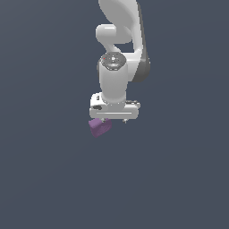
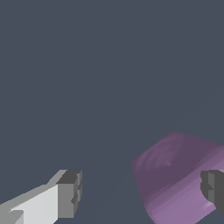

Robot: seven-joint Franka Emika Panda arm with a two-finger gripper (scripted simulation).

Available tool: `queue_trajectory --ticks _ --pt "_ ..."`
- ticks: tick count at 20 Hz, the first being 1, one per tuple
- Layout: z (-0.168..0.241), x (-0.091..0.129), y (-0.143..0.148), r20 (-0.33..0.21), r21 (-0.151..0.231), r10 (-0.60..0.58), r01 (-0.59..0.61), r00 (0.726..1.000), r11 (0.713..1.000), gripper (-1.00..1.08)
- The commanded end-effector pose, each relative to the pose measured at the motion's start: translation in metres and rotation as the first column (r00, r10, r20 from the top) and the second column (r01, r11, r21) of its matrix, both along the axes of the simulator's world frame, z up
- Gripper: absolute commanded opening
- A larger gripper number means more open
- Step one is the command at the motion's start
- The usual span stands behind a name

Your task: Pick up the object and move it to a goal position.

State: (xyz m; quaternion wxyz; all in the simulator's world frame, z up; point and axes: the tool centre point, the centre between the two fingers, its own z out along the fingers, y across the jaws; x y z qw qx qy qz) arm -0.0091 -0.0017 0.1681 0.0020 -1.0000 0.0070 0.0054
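Purple and matte, the object (image 1: 99,127) is a small blocky chunk with uneven faces, sitting just under the claw (image 1: 113,120) and off toward the exterior view's left of it. It pokes out past the claw's white body on that side rather than lying centred beneath it. Whether it rests on the dark grey table (image 1: 53,179) or hangs a little above it, I cannot tell from here; no shadow gives it away.

The white arm (image 1: 114,76) comes straight down from above, wrist vertical, claw pointing at the table.

From the wrist view the claw (image 2: 142,192) is spread wide, released. One white finger with a grey pad (image 2: 69,194) stands well clear of the object (image 2: 175,175), with bare table between them. The other grey pad (image 2: 213,189) shows in front of the chunk's far flank, seemingly touching or nearly touching it. Only that one side is near contact, so nothing is clamped.
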Motion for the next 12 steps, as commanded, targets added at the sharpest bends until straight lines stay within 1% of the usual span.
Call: queue_trajectory --ticks 1,4,8,12 --pt "0.000 0.000 0.000 0.000 0.000 0.000 0.000 1.000 1.000 1.00" --pt "0.003 0.001 -0.004 0.007 -0.005 0.004 -0.004 1.000 1.000 1.00" --pt "0.013 0.005 -0.016 0.029 -0.021 0.022 -0.022 0.999 1.000 1.00" --pt "0.015 0.006 -0.017 0.034 -0.024 0.029 -0.029 0.999 0.999 1.00"
